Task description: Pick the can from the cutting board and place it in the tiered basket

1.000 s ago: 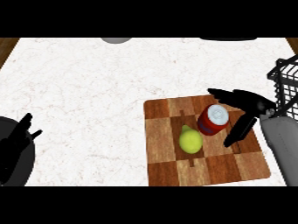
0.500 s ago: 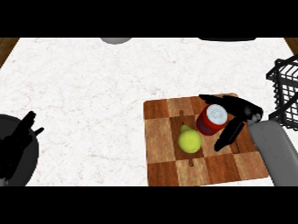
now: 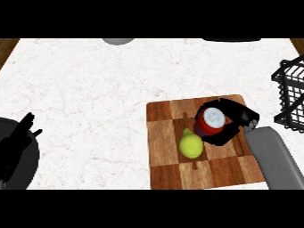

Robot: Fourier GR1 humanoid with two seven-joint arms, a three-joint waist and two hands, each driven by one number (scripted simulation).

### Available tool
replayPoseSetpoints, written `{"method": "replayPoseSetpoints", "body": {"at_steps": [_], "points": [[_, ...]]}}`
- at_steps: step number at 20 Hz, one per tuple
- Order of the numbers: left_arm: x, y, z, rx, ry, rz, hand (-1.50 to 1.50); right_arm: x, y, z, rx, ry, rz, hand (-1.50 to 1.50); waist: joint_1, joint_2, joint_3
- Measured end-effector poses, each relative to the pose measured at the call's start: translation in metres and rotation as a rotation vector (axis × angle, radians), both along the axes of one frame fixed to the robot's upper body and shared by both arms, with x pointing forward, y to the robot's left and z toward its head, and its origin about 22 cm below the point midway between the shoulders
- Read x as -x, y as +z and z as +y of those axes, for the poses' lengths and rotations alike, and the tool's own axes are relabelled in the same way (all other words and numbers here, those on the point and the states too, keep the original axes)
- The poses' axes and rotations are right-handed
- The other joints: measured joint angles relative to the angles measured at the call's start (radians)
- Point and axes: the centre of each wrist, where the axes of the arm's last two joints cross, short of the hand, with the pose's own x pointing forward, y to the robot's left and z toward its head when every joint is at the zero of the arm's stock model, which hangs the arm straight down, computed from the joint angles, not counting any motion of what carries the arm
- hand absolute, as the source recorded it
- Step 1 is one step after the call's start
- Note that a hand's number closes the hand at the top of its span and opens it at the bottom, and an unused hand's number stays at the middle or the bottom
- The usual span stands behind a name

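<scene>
Bench (image 3: 95, 89): white marbled top, wooden floor showing beyond its left edge.
- Wooden cutting board (image 3: 207, 171), chequered, flat near the near-right corner.
- Black wire tiered basket (image 3: 299, 93), at the right edge.
- Grey round object (image 3: 118, 41), far edge, cut off.
- Dark object (image 3: 230, 39), far edge, cut off.
- Black round item (image 3: 30, 156), near-left corner.

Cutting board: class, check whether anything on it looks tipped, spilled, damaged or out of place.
Nothing stands out. The can stands upright on the cutting board with the right robot hand curled round it, and a yellow-green fruit lies beside it on the board. No spill or damage shows.
</scene>
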Motion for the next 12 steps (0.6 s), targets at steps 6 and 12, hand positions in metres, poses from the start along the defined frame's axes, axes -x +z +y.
{"method": "replayPoseSetpoints", "body": {"at_steps": [6, 12], "points": [[-0.002, 0.004, -0.007, -0.001, -0.002, 0.001, 0.0, 0.007, 0.009, -0.01, -0.036, -0.085, -0.059, 1.5, -0.001, 0.002, 0.002], [0.002, -0.001, -0.005, -0.007, 0.007, 0.008, 0.0, 0.016, 0.031, 0.036, 0.205, -0.236, -0.208, 1.5, -0.011, -0.008, 0.0]]}}
